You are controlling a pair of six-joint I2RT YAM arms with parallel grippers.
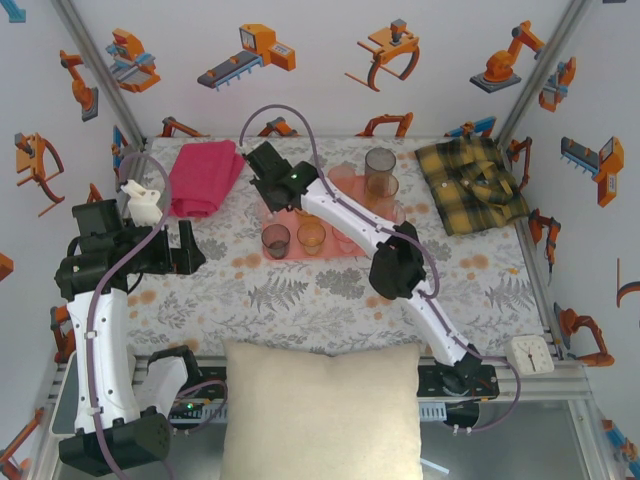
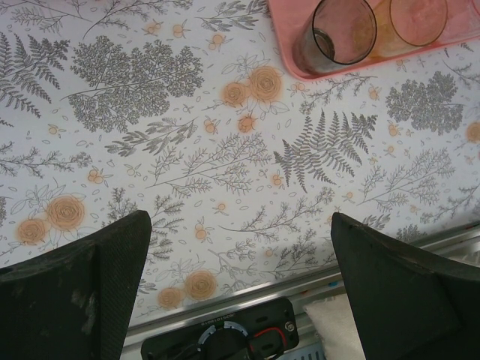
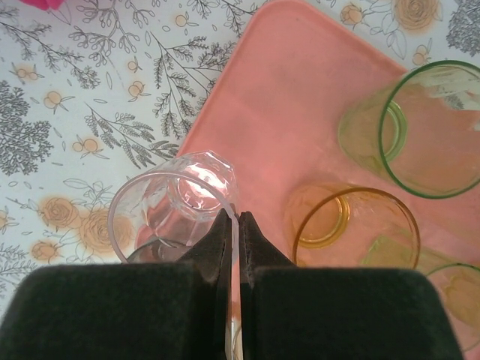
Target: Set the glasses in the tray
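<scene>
Pinching the rim of a clear glass (image 3: 176, 214), my right gripper (image 3: 234, 219) has its two fingers clamped on the wall, seemingly one inside and one outside. I grip it at the rim because that leaves the base free to go down flat. The glass's base sits right at the left edge of the salmon-pink tray (image 3: 300, 90), partly over the floral tablecloth (image 3: 67, 112). I judge it needs to go a little further right before I let go. I cannot tell whether the base touches anything.

To the right on the tray stand an amber glass (image 3: 352, 225) and a green glass (image 3: 431, 127), both upright and apart from mine. I judge the bare pink patch on the far side of them is the safer landing spot.

My left gripper (image 2: 238, 225) hangs with its jaws wide apart and nothing between them, over open tablecloth. It is well to the left of the tray, so it stays out of the right arm's way.

The right wrist camera gives me the pinch itself and the base against the tray edge. The left wrist camera adds the tray's near-left corner, with a smoky glass (image 2: 341, 34) just inside the rim and an amber one beside it. The overhead camera supplies the layout: my right gripper (image 1: 268, 205) reaches across to the tray's left side, a magenta towel (image 1: 205, 175) lies far left, and a plaid shirt (image 1: 470, 185) far right.
</scene>
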